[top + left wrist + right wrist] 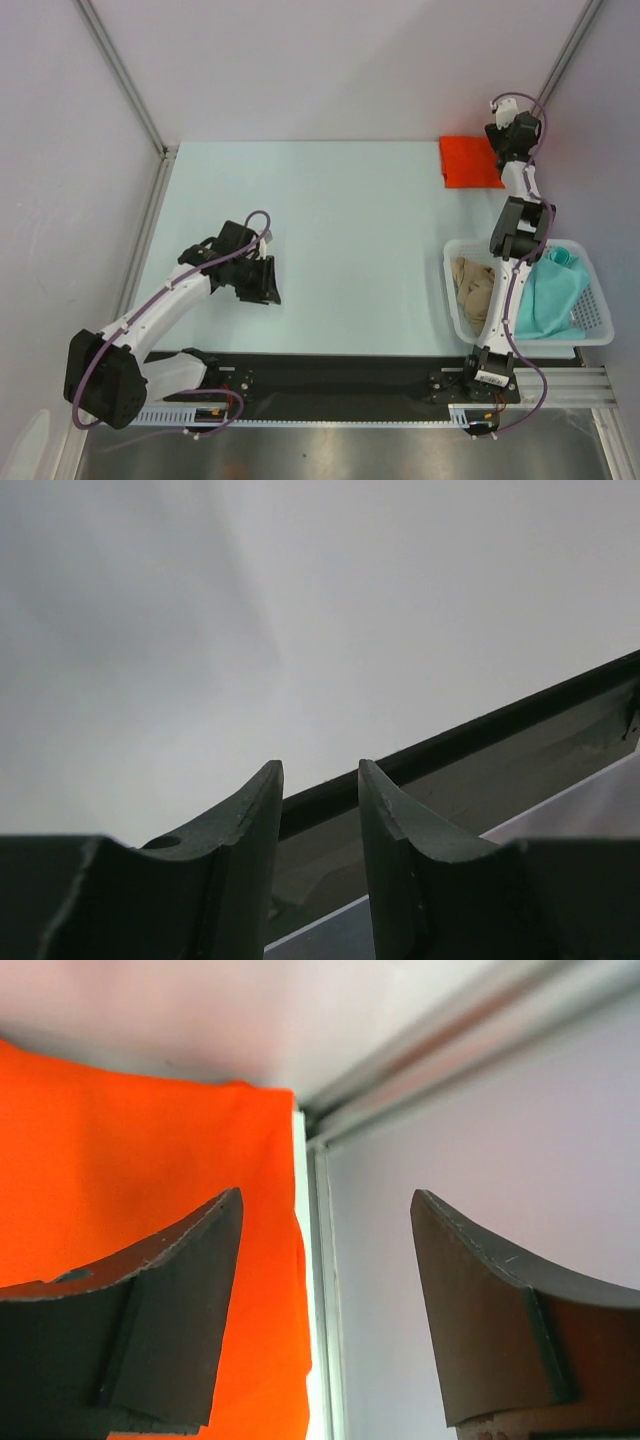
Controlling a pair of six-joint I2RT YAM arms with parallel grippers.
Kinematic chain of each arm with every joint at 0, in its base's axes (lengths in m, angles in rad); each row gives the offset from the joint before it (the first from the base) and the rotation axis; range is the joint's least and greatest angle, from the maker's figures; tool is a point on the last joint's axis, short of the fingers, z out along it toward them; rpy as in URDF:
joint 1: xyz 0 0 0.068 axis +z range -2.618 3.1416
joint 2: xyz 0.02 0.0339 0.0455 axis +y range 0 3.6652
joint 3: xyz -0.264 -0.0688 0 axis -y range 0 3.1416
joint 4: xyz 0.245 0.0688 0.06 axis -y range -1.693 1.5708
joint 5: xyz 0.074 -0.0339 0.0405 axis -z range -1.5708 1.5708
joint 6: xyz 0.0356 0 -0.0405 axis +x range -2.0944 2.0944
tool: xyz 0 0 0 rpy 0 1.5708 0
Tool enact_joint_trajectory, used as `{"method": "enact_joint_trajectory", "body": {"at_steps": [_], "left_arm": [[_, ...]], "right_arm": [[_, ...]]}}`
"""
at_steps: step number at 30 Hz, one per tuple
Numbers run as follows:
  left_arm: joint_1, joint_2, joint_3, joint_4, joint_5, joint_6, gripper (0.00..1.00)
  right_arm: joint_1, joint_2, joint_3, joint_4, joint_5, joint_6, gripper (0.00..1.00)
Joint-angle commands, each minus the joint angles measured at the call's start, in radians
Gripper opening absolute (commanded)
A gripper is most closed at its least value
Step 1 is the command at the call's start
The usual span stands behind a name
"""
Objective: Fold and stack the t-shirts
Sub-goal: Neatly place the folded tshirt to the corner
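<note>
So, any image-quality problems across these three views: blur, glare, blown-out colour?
Top external: evenly lit and sharp, only faint shadows on the table. Left wrist: the left claw is dark against a blank pale table top and its dark edge, background soft. Right wrist: the orange-red t-shirt is heavily saturated, with almost no folds visible; the right claw is in shadow.

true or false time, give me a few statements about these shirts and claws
The folded bright orange-red cloth shirt lies in the far right corner of the table. True.
The beige-tan cloth shirt is spread flat on the table. False: it sits crumpled in the white plastic mesh basket.
The teal-green cloth shirt is in that basket too. True.
The right claw grips the orange shirt. False: it is open and empty.
The left claw holds nothing. True.
</note>
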Motion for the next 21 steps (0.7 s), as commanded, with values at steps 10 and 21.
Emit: {"method": "enact_joint_trajectory", "body": {"at_steps": [10, 21], "left_arm": [[0.0, -0.136, 0.145, 0.057, 0.016, -0.089, 0.42], [0.001, -0.291, 0.096, 0.134, -0.005, -0.244, 0.55]], "right_arm": [[0.202, -0.599, -0.331, -0.225, 0.185, 0.555, 0.78], [0.532, -1.159, -1.036, -0.201, -0.075, 1.167, 0.85]]}}
